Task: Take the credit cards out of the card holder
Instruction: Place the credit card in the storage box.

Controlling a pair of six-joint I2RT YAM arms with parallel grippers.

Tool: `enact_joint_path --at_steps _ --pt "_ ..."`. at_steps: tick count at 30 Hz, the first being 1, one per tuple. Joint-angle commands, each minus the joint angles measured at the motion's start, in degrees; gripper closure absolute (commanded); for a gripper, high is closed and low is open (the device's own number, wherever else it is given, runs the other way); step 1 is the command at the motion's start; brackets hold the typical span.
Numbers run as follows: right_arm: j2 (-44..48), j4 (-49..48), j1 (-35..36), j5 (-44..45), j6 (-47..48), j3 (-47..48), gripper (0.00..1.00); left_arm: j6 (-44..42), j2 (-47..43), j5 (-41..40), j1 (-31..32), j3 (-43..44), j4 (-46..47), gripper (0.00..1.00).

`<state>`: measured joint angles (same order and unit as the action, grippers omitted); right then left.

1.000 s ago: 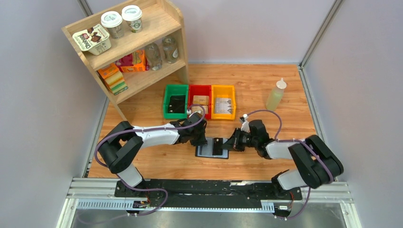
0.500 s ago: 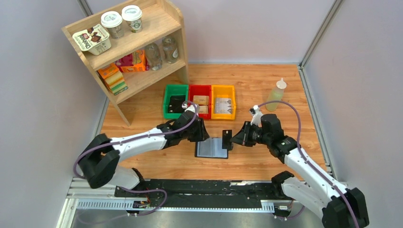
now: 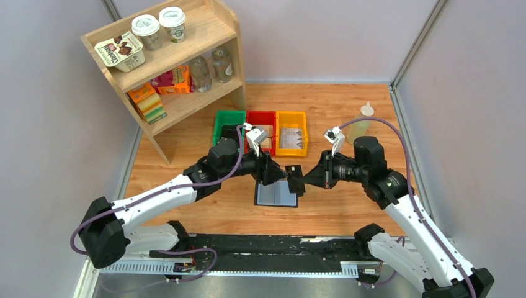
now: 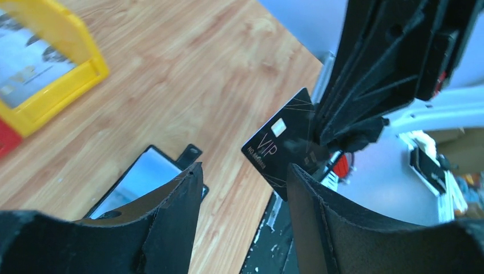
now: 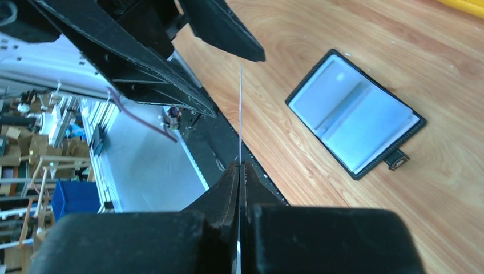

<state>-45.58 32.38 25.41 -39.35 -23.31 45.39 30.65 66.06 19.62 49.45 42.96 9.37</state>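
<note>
The card holder (image 3: pixel 276 195) lies open on the wooden table, grey-blue inner face up; it also shows in the left wrist view (image 4: pixel 140 177) and the right wrist view (image 5: pixel 354 114). Above its right edge my right gripper (image 3: pixel 305 178) (image 5: pixel 240 165) is shut on one black credit card (image 3: pixel 295 176), held on edge in the air. In the left wrist view that credit card (image 4: pixel 282 142) shows "VIP" lettering and a chip. My left gripper (image 3: pixel 282 174) (image 4: pixel 244 168) faces the card from the left, open, its fingers on either side of the card's free end without touching it.
Green (image 3: pixel 218 133), red (image 3: pixel 261 115) and yellow (image 3: pixel 291 133) bins stand in a row behind the arms. A wooden shelf (image 3: pixel 167 62) with cups and packets is at the back left. A pale squeeze bottle (image 3: pixel 358 127) stands at the back right.
My right gripper lifted the card up off the card holder. My left gripper left the holder, rose and swung right toward the card, and went from shut to open.
</note>
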Motion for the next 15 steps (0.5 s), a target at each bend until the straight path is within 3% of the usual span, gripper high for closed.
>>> enact_joint_path --at_steps 1,10,15 --pt "0.6 2.3 0.0 -8.4 4.9 4.7 1.0 -6.7 -0.1 11.6 -0.5 4.0 3.6 0.37" --pt "0.4 1.5 0.0 -14.5 7.7 5.8 1.0 -5.6 1.3 24.5 -1.7 6.2 4.8 0.49" --pt "1.0 0.4 -0.1 -15.3 7.6 5.1 1.0 -5.0 1.9 28.3 -1.9 7.0 4.6 0.61"
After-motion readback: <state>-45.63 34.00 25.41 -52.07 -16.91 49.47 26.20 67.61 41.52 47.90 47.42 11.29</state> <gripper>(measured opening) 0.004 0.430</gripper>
